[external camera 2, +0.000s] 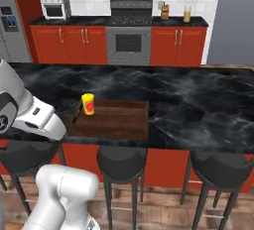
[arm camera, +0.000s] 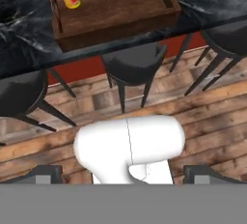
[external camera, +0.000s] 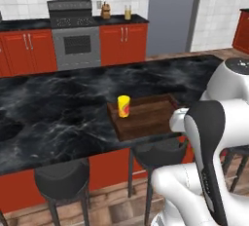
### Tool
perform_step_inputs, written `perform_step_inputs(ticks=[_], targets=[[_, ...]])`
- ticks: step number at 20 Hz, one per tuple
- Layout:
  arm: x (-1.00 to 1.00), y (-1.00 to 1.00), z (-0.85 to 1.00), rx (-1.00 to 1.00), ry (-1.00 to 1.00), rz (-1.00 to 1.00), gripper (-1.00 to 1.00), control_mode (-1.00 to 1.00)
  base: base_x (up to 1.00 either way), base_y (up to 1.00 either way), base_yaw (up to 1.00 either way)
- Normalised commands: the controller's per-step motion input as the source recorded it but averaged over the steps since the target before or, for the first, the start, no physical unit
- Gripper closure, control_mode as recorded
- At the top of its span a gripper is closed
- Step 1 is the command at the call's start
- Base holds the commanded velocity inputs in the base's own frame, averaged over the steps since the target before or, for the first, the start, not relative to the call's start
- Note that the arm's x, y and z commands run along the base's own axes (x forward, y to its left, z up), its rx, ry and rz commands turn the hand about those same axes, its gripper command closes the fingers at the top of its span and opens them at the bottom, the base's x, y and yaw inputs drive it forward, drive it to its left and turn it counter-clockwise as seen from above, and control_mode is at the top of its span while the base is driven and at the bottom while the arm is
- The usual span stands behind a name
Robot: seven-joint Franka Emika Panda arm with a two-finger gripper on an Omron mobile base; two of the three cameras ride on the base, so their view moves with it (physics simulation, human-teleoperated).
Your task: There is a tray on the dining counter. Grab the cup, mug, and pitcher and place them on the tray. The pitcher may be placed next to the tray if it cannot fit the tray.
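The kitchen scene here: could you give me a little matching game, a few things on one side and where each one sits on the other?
Things:
1. yellow cup
2. tray
3. pitcher
4. stools

Places:
A. on the far worktop beside the stove
B. on the floor under the counter's edge
C. on the long black counter
D. standing upright in a corner of the tray

Pairs: 1-D, 2-C, 3-A, 4-B

Home kitchen, stove (external camera: 75,37), red cabinets (external camera: 25,50), bar stools (external camera 2: 121,162)
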Motion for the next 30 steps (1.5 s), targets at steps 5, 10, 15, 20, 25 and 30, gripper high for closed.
perform_step_inputs(ticks=[5, 10, 15, 20, 25, 30], targets=[[0.0, 0.0, 0.0, 0.0, 0.0, 0.0, -1.0, 1.0, -0.2, -1.0, -0.02], [0.0, 0.0, 0.0, 0.0, 0.0, 0.0, -1.0, 1.0, 0.25, -1.0, 0.0], [0.0, 0.0, 0.0, 0.0, 0.0, 0.0, -1.0, 1.0, 0.46, -1.0, 0.0], [0.0, 0.0, 0.0, 0.0, 0.0, 0.0, -1.0, 1.0, 0.46, -1.0, 0.0], [0.0, 0.0, 0.0, 0.0, 0.0, 0.0, -1.0, 1.0, 0.42, -1.0, 0.0], [0.0, 0.0, 0.0, 0.0, 0.0, 0.0, -1.0, 1.0, 0.41, -1.0, 0.0]])
